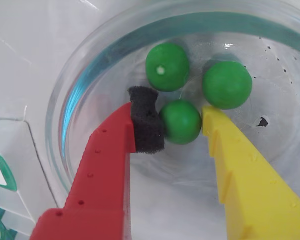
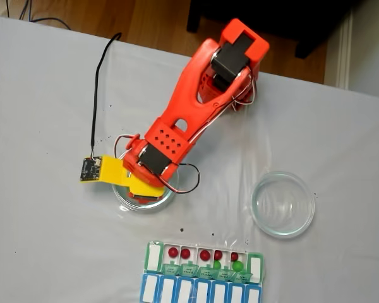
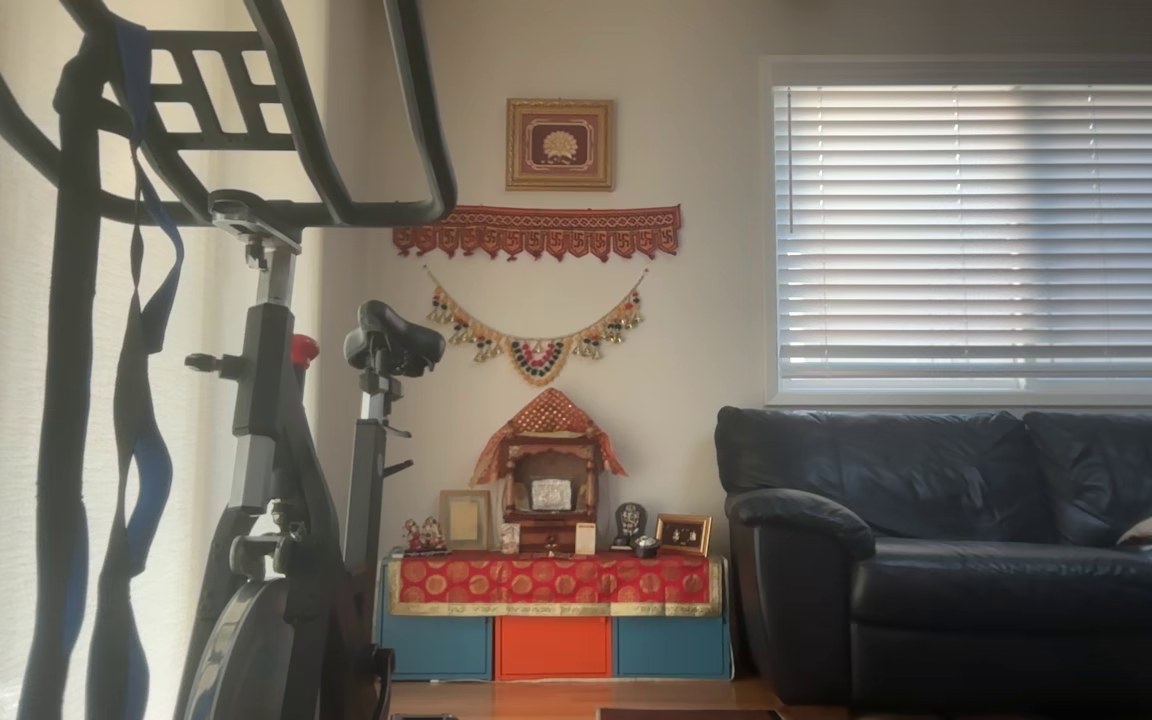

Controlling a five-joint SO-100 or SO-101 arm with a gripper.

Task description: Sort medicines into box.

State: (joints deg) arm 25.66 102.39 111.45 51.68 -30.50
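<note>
In the wrist view my gripper (image 1: 176,114) reaches into a round clear glass dish (image 1: 65,105) that holds three green medicines. One green pill (image 1: 180,121) lies between the black foam pad (image 1: 146,125) on the red finger and the yellow fingertip (image 1: 212,122); the pad touches it, and a thin gap shows on the yellow side. The other two green pills (image 1: 167,66) (image 1: 226,84) lie just beyond. In the fixed view the box (image 2: 153,257) lies at the bottom, with several red pills (image 2: 185,253) and two green pills (image 2: 238,266) in its compartments.
A second, empty glass dish (image 2: 283,204) stands right of the arm in the fixed view. A corner of the box's green lid (image 1: 2,172) shows at the wrist view's left edge. A small circuit board (image 2: 90,168) with a black cable lies left of the arm.
</note>
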